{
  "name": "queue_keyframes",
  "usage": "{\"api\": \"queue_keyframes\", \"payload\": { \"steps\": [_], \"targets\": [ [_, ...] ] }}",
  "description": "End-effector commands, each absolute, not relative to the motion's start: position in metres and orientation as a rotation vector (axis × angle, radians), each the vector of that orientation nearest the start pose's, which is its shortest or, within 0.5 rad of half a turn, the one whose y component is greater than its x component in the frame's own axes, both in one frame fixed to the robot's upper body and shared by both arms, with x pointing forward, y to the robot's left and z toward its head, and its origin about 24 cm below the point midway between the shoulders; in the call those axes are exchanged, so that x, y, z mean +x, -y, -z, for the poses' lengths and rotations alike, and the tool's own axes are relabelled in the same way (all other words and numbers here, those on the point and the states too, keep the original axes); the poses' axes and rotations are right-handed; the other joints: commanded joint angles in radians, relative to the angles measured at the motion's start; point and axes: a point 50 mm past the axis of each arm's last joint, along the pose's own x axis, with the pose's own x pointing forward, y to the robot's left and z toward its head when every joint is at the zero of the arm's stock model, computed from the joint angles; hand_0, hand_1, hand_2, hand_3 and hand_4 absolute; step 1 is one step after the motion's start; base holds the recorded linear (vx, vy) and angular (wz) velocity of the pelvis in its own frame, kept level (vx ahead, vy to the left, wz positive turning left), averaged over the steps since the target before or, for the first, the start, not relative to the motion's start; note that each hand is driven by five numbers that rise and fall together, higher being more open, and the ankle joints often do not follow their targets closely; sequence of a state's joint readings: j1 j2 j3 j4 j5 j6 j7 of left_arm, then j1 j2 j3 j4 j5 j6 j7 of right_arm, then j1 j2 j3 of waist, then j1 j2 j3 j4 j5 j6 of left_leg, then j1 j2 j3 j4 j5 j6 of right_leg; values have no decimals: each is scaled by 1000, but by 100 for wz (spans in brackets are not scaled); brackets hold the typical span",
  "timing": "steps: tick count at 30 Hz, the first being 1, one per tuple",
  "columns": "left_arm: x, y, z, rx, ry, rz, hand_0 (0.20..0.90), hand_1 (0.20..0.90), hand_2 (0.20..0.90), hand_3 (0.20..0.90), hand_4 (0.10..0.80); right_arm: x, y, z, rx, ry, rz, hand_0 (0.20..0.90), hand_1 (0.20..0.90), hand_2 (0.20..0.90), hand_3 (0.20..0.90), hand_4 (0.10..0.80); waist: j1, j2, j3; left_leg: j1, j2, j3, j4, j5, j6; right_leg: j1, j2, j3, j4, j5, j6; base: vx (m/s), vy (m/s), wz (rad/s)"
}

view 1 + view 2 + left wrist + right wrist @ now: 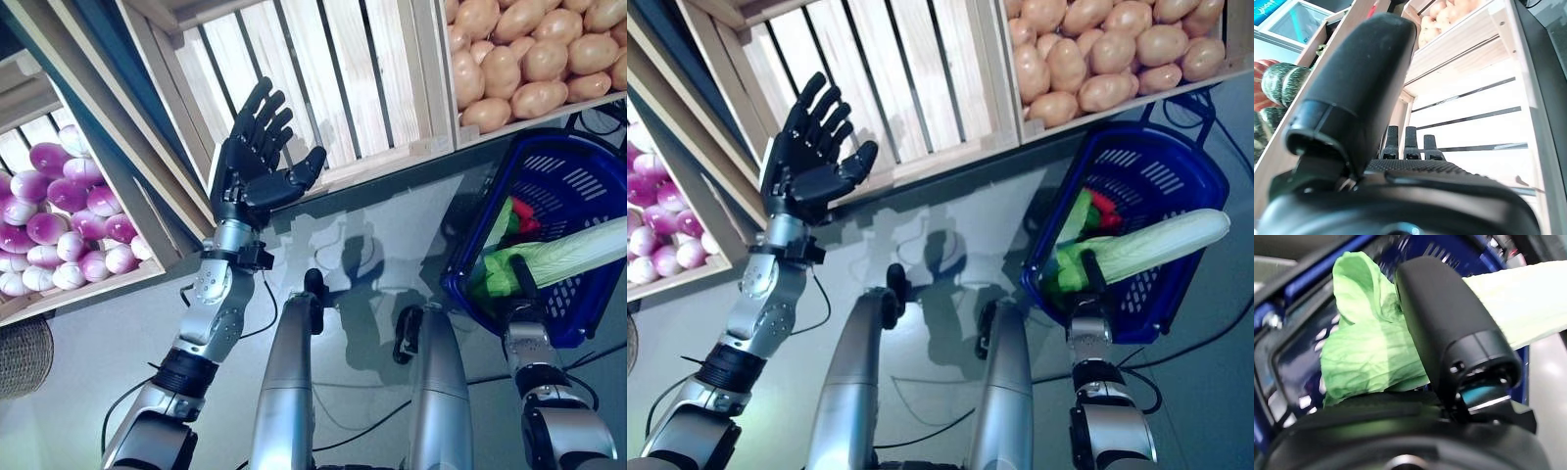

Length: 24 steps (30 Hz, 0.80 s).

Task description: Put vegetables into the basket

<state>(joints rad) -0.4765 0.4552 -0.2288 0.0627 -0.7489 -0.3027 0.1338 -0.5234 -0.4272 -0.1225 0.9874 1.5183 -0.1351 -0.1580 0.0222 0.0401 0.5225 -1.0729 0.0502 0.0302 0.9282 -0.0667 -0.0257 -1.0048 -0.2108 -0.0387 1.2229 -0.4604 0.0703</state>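
Note:
The blue plastic basket [578, 162] stands on the floor at the right, below the stand. My right hand [524, 284] is at its near rim, shut on a long pale-green leafy vegetable [1156, 240] that lies across the basket's top. In the right wrist view the thumb [1449, 328] lies over its crumpled green leaves [1366, 357]. A red vegetable [1102, 206] and a green one [1078, 211] lie inside the basket. My left hand [250, 166] is raised, open and empty, in front of a bare slatted crate [323, 78]; it also shows in the left wrist view [1361, 83].
The wooden stand's crates run along the top and left of the eye views. A wicker basket [20, 357] stands on the grey floor at the far left.

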Motion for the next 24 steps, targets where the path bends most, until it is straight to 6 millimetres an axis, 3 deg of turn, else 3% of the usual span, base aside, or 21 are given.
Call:
{"api": "queue_keyframes", "payload": {
  "steps": [1,6,7,18,22,23,24],
  "targets": [
    [299,-162,-237,-308,835,242,900,900,900,900,800,306,335,-29,1026,-109,749,300,300,300,300,400,-2,16,-3,74,-3,9,159,-273,30,19,7,-11,-102,177,-35,36,-66,0],
    [297,-158,-242,-296,846,294,900,900,900,900,800,301,342,-22,988,-244,792,300,300,300,300,400,13,12,-3,48,-7,4,167,-270,32,-1,3,-20,-95,180,-35,24,-83,6],
    [297,-156,-243,-307,843,315,900,900,900,900,800,302,342,-22,982,-272,804,900,900,900,900,800,17,11,-3,44,-9,2,170,-271,34,-7,2,-22,-89,180,-34,22,-57,8],
    [295,-146,-247,-323,837,431,900,900,900,900,800,306,339,-22,893,-395,821,900,900,900,900,800,30,7,-3,31,-7,-4,186,-272,38,-16,-2,-39,-77,181,-36,13,-18,3],
    [298,-144,-243,-343,792,474,900,900,900,900,800,295,347,-16,755,-429,964,900,900,900,900,800,25,-1,-3,66,5,-3,146,-248,25,21,11,-43,-116,210,-23,13,-46,1],
    [297,-143,-243,-340,794,490,900,900,900,900,800,294,349,-18,657,-423,1014,900,900,900,900,800,24,-1,-3,65,11,5,114,-215,32,21,12,-49,-147,240,-30,-15,-44,3],
    [297,-142,-242,-339,791,494,900,900,900,900,800,293,349,-18,638,-426,1034,900,900,900,900,800,24,-2,-3,85,10,0,107,-230,25,41,17,-45,-153,228,-20,-95,-42,5]
  ]
}}
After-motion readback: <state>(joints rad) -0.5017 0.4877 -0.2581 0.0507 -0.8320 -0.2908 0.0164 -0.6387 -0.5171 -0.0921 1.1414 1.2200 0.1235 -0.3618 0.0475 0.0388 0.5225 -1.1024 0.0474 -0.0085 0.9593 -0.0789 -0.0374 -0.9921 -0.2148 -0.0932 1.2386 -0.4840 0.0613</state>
